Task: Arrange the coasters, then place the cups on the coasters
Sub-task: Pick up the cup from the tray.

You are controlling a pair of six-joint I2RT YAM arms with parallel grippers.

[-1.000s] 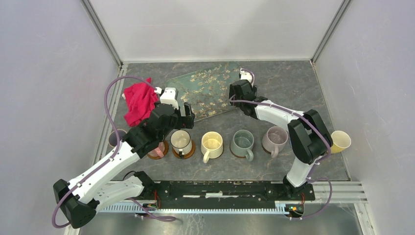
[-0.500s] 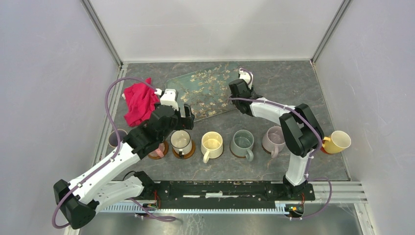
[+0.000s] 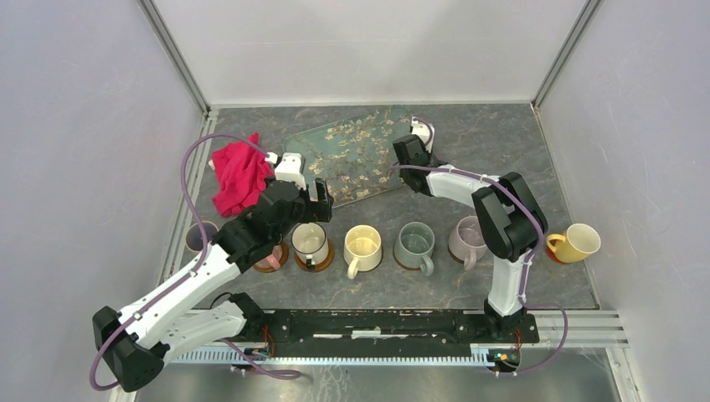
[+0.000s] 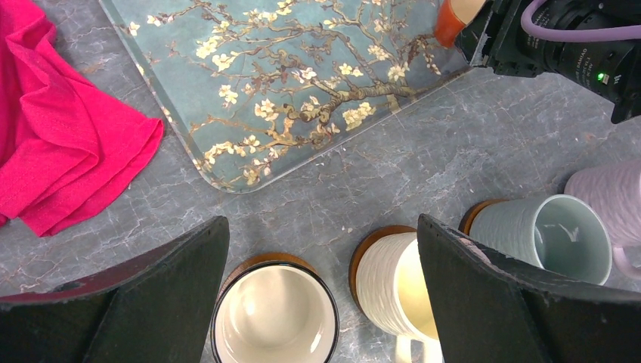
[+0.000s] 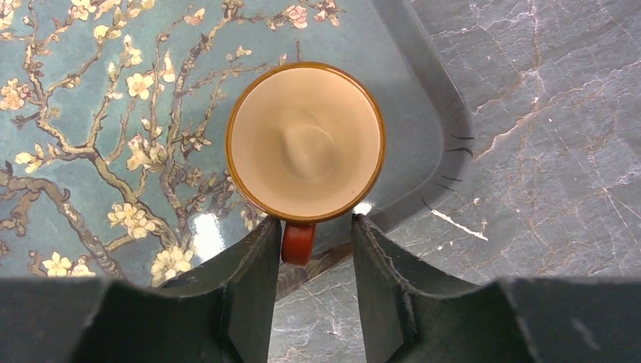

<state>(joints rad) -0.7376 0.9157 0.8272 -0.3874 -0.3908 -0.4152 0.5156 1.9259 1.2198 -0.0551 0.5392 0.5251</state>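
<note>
Right gripper straddles the handle of the orange-brown mug, seemingly not yet pinching; left gripper spread wide

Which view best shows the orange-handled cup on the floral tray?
Right wrist: the cup is seen whole from above, cream inside, its handle inside the right pincer. Left wrist catches only an orange sliver at its top edge; top external hides it behind the pincer.

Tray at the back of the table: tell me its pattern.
The tray shows cream blossoms on brown branches over teal, clearest in the left wrist view.
</note>
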